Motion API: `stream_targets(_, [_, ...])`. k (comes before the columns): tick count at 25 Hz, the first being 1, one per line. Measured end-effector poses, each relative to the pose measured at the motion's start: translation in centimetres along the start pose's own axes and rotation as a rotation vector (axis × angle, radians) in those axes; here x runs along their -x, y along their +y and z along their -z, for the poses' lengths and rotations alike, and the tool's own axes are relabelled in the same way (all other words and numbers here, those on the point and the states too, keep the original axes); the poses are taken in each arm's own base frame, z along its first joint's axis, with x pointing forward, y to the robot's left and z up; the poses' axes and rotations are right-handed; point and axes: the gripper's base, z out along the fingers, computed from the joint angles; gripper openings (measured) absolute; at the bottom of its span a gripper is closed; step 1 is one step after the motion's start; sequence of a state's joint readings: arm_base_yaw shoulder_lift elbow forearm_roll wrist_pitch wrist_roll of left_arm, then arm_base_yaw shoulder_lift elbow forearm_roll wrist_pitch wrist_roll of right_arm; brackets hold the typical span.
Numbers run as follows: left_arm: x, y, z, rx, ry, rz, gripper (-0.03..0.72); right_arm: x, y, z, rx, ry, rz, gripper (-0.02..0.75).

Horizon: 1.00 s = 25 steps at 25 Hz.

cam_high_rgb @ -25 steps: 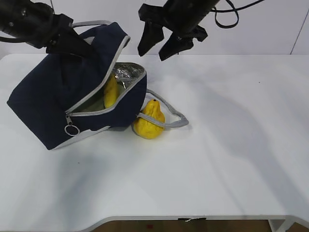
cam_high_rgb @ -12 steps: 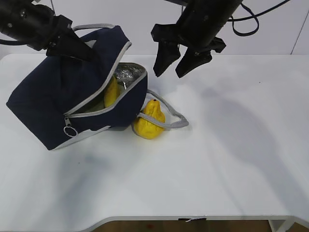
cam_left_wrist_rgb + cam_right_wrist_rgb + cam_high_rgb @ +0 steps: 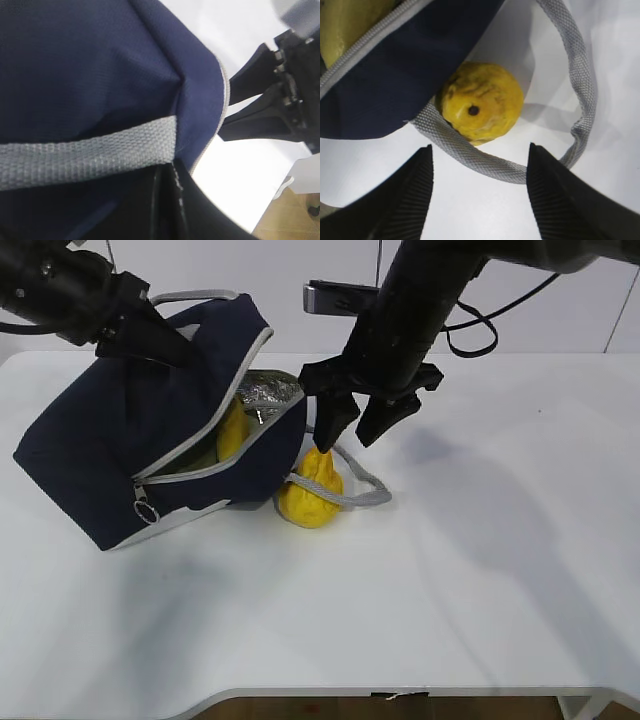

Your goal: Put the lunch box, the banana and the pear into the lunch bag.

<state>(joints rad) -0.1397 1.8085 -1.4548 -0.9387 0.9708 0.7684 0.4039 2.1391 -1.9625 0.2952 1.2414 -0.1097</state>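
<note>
The pear (image 3: 309,490) stands upright on the table (image 3: 480,540), neck and stem end up, so its long axis runs vertical and points almost straight at the right end effector (image 3: 345,435) above it. In the right wrist view the pear (image 3: 481,101) shows stem-end on, lying toward 12 o'clock from the midpoint between the two dark ribbed fingers (image 3: 407,197), which stand well apart with nothing between them. The fruit is thus not yet centred under the opening; I judge a short shift toward 12 o'clock in that view is needed before lowering. A grey webbing handle (image 3: 570,85) of the lunch bag (image 3: 120,440) loops around the pear's table-side flank and lies across its lower face, touching it, so a closing grip may catch the strap with the fruit. The bag's open mouth sits at about 10 o'clock from the pear in the exterior view, just beside it, with the banana (image 3: 231,432) already lodged inside; the lunch box cannot be made out. The left end effector (image 3: 150,335) is closed tight on the bag's upper fabric, holding the mouth tilted open, and is farther from the pear than the right.
</note>
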Motion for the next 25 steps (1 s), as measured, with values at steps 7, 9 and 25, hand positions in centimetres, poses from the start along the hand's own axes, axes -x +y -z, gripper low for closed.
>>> stream_targets(7, [0.0, 0.0, 0.0, 0.001, 0.001, -0.001, -0.007, 0.1, 0.3, -0.4, 0.044, -0.001, -0.012, 0.475])
stream_targets(9, [0.0, 0.0, 0.0, 0.002, 0.002, -0.002, -0.007, 0.2, 0.5, -0.4, 0.063, -0.016, -0.019, 0.494])
stream_targets(25, [-0.1, 0.0, 0.0, 0.002, 0.007, -0.005, -0.007, 1.2, -0.4, -3.1, 0.060, -0.065, -0.053, 0.519])
